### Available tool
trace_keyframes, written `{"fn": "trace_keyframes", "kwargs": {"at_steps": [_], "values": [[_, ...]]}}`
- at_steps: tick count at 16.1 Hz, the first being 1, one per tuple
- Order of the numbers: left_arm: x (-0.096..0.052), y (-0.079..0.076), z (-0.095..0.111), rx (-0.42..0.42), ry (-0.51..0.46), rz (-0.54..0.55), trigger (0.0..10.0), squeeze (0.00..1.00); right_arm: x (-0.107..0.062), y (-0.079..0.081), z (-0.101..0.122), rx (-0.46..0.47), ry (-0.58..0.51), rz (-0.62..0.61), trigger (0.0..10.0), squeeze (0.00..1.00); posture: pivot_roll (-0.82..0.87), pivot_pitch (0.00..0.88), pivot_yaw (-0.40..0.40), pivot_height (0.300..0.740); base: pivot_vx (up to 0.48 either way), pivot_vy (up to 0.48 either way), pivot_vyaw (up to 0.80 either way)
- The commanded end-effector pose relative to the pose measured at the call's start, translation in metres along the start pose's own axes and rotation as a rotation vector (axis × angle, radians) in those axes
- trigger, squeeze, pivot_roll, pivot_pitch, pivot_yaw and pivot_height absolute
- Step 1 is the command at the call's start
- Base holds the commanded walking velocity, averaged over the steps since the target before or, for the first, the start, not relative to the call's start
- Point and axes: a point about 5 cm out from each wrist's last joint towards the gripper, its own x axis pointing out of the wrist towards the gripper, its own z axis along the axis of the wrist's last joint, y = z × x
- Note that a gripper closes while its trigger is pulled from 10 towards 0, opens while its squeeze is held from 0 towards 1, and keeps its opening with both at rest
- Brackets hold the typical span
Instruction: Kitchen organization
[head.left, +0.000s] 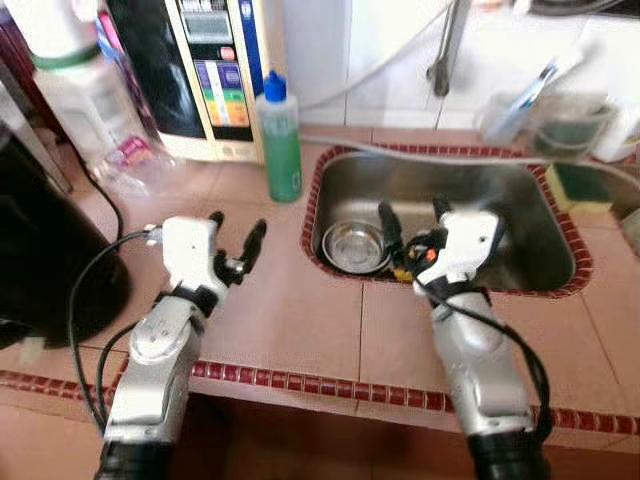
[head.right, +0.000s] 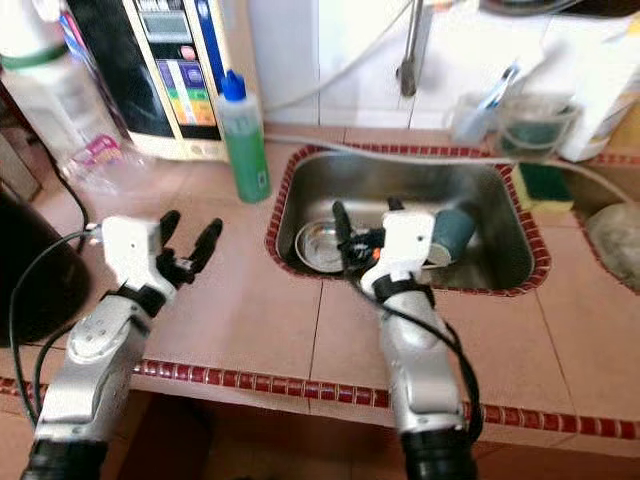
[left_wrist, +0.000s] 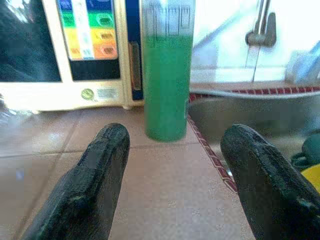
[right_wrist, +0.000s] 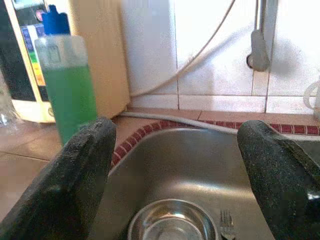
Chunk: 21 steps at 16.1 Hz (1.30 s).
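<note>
Steel bowl (head.left: 356, 247) in sink (head.left: 540, 215), right gripper (head.left: 413, 221) above.

A bowl (head.left: 356, 246) lies in the sink (head.left: 520, 180), bottle (head.left: 281, 140) left.

Steel bowl (head.left: 357, 247) — upright, at the sink (head.left: 545, 262) bottom, left end. Fork (right_wrist: 226, 221) lies just beside it — also in the basin.

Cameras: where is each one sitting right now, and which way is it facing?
Head eyes: look down at the counter and sink; both arms, left pincer, right pincer.
Left wrist: faces the green bottle between its open fingers.
Right wrist: over the sink, faces the steel bowl and wall.
Shared: both wrists see the bottle.
</note>
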Motion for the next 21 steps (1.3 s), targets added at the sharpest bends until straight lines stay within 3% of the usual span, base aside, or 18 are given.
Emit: {"fn": "trace_keyframes", "kwargs": {"at_steps": [1, 8, 12, 21], "values": [[-0.005, 0.002, 0.002, 0.024, -0.015, 0.001, 10.0, 0.0, -0.003, 0.002, 0.003, -0.017, -0.021, 0.0, 10.0, 0.0, -0.14, 0.011, 0.093, 0.74, 0.0, 0.0, 0.0], [-0.013, -0.013, -0.006, 0.081, -0.034, -0.066, 10.0, 0.0, -0.031, -0.012, -0.011, -0.055, 0.029, -0.063, 10.0, 0.0, -0.14, 0.0, 0.095, 0.74, 0.0, 0.0, 0.0], [-0.012, -0.022, -0.009, 0.056, -0.028, -0.103, 10.0, 0.0, -0.033, -0.014, -0.012, -0.061, 0.037, -0.07, 10.0, 0.0, -0.15, 0.0, 0.093, 0.74, 0.0, -0.317, 0.0], [-0.007, -0.024, -0.009, 0.046, -0.039, -0.104, 10.0, 0.0, -0.029, -0.018, -0.01, -0.075, 0.032, -0.075, 10.0, 0.0, -0.15, 0.0, 0.084, 0.74, 0.0, -0.476, 0.0]]}}
